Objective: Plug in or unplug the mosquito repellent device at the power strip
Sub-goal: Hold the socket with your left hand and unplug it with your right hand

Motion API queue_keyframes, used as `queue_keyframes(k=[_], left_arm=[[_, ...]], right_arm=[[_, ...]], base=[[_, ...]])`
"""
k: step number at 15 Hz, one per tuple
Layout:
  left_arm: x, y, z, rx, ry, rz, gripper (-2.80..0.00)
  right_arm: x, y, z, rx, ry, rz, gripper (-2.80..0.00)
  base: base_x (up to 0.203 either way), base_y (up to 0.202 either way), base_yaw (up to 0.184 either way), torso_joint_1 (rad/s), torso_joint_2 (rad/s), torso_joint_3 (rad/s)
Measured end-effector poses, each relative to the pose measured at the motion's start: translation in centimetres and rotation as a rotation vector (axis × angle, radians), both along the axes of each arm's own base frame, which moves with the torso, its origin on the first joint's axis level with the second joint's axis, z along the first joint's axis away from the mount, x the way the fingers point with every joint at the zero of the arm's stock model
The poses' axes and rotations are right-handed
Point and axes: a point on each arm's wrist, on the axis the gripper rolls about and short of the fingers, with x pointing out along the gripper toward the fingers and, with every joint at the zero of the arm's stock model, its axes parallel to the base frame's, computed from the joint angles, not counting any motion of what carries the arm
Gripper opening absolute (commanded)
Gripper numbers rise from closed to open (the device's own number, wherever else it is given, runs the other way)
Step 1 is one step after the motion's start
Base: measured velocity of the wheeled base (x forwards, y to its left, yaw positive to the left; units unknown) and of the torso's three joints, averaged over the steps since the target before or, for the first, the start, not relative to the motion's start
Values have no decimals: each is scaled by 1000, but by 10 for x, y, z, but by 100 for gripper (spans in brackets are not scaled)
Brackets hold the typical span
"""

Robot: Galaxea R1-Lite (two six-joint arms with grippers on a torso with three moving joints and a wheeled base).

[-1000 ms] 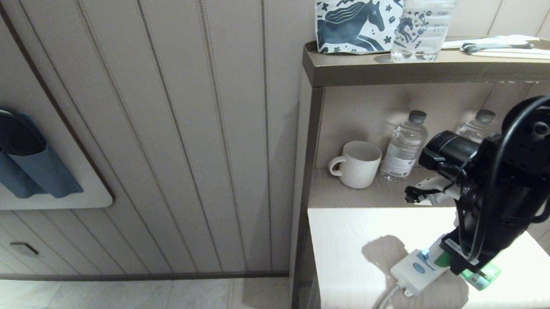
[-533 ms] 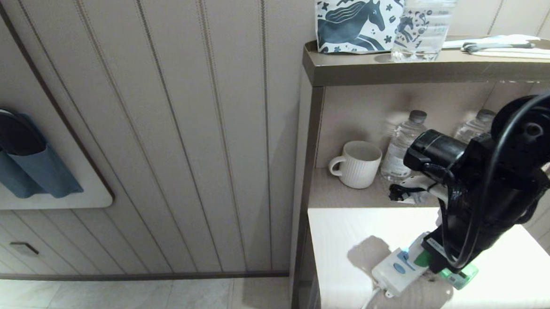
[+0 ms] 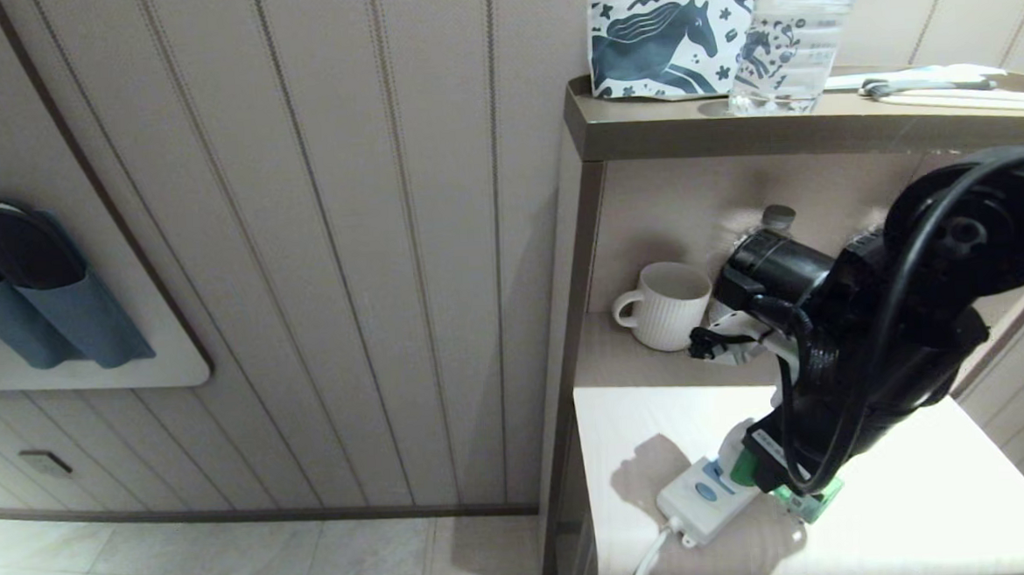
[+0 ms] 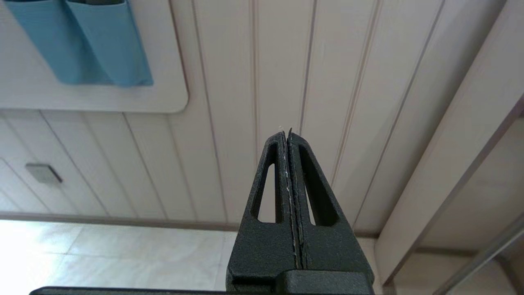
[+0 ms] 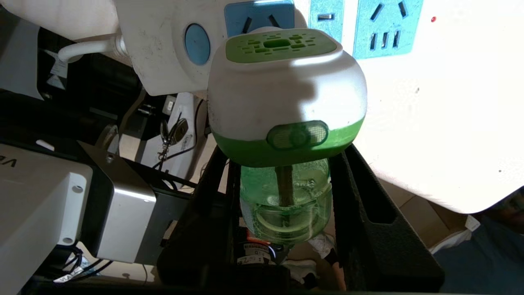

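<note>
Right end effector (image 5: 286, 196) grasping mosquito repellent device (image 5: 286, 94), dragged leftward with power strip (image 3: 698, 498).

The power strip (image 3: 703, 497) lies on the low surface (image 3: 927, 511) near its front left corner, its cord (image 3: 645, 570) hanging over the front edge. The mosquito repellent device (image 3: 799, 496) sits just right of the strip's button end, touching it. Behind, on the shelf (image 3: 621, 356), a mug (image 3: 666, 306) stands left of a water bottle (image 3: 776, 218). On the top ledge (image 3: 644, 127), a pouch (image 3: 665, 38) stands left of another bottle (image 3: 792, 36)
</note>
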Motion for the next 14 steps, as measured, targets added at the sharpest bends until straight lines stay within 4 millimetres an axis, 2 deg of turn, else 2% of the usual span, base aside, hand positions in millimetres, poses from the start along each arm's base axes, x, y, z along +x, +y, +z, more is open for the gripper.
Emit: queue_keyframes(k=[1, 3, 6, 8, 10, 12, 14], left_arm=[[0, 0, 0, 0, 3, -3, -280], [-4, 0, 14, -24, -20, -16, -280], [-13, -2, 61, -98, -45, -97, -280], [-5, -4, 90, -146, 4, -199, -280], [21, -7, 113, -184, 109, -309, -280], [64, -11, 128, -219, 253, -456, -280], [110, -20, 130, -243, 400, -624, -280]], right_arm=[[1, 2, -1, -1, 2, 2, -280], [3, 4, -3, -4, 9, 4, -280], [5, 4, -5, -6, 12, 3, -280], [7, 5, -4, -3, 5, 3, -280], [8, 6, -2, 2, -4, 3, -280], [11, 6, 0, 8, -13, -2, -280], [14, 6, 0, 8, -13, -4, -280]], base=[[0, 0, 0, 0, 0, 0], [0, 0, 0, 0, 0, 0], [0, 0, 0, 0, 0, 0], [0, 0, 0, 0, 0, 0], [0, 0, 0, 0, 0, 0], [0, 0, 0, 0, 0, 0], [0, 0, 0, 0, 0, 0]])
